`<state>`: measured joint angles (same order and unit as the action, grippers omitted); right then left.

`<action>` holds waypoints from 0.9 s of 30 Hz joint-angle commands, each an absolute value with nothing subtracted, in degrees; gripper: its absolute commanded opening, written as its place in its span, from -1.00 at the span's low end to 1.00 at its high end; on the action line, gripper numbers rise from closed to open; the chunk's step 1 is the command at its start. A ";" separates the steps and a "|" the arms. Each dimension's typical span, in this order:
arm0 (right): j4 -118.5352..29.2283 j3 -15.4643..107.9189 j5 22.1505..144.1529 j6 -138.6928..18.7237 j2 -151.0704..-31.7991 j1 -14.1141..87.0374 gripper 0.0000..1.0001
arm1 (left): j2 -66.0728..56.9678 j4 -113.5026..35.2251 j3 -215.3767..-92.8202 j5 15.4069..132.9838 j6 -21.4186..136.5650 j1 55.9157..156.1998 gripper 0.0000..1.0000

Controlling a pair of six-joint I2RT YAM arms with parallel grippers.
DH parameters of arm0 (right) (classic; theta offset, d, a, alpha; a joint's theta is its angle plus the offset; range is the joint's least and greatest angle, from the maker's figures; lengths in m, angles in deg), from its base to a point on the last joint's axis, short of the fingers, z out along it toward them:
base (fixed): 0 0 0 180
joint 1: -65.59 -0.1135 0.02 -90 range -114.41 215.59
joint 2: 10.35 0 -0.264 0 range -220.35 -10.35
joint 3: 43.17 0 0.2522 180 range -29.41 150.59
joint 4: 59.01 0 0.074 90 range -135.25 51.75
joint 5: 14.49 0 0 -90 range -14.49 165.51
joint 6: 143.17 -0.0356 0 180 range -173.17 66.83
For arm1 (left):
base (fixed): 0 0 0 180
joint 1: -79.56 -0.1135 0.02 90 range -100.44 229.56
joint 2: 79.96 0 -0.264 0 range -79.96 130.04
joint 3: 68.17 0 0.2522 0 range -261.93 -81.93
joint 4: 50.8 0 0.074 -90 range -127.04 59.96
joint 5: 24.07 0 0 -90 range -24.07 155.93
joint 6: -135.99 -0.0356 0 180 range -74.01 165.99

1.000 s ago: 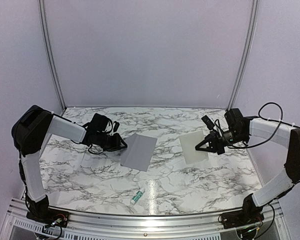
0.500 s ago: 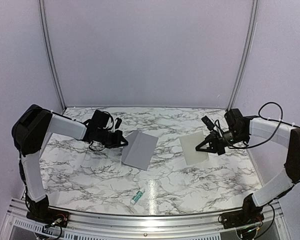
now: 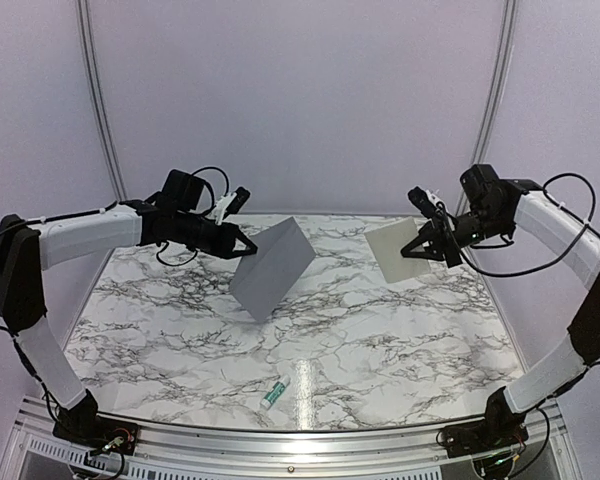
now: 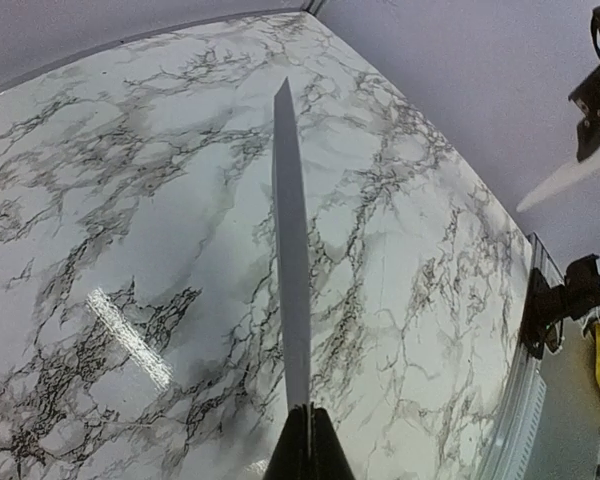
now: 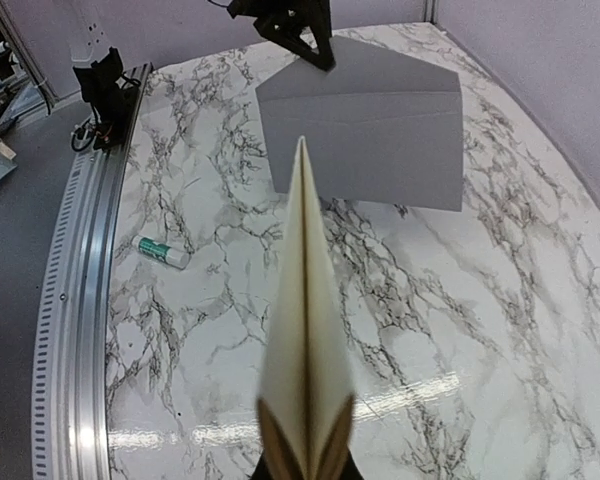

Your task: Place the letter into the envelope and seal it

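The grey envelope (image 3: pixel 271 265) hangs tilted in the air above the table's middle left, pinched at its upper left corner by my shut left gripper (image 3: pixel 242 246). In the left wrist view the envelope (image 4: pixel 291 270) shows edge-on, running away from the closed fingertips (image 4: pixel 307 438). My right gripper (image 3: pixel 416 247) is shut on the off-white letter (image 3: pixel 392 250), lifted off the table at the right. In the right wrist view the letter (image 5: pixel 305 330) is edge-on, folded, with the envelope (image 5: pixel 365 135) facing it beyond.
A small green-and-white tube (image 3: pixel 275 393) lies on the marble table (image 3: pixel 380 350) near its front edge, also seen as the tube (image 5: pixel 163 252) in the right wrist view. A metal rail (image 3: pixel 280 440) borders the near edge. Purple walls enclose the back and sides.
My left gripper closed on the envelope's corner and lifted it off the table. My right gripper raised the letter off the surface too. Both arms rose.
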<state>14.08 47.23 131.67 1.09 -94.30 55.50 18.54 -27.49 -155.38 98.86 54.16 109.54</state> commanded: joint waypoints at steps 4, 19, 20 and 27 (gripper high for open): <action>19.23 57.27 119.86 3.01 -89.63 48.67 -1.00 | 18.12 -6.53 -164.99 103.32 39.71 112.82 -1.00; 27.52 64.97 110.52 5.92 -92.04 29.62 -0.99 | 25.11 10.93 -177.60 103.94 32.81 124.31 -1.00; 27.94 64.99 109.76 5.99 -92.47 28.45 -0.99 | 25.34 11.03 -177.64 104.25 32.85 124.64 -1.00; 28.77 65.88 105.86 5.36 -96.66 21.01 -0.99 | 26.96 11.38 -178.67 105.32 34.09 126.40 -1.00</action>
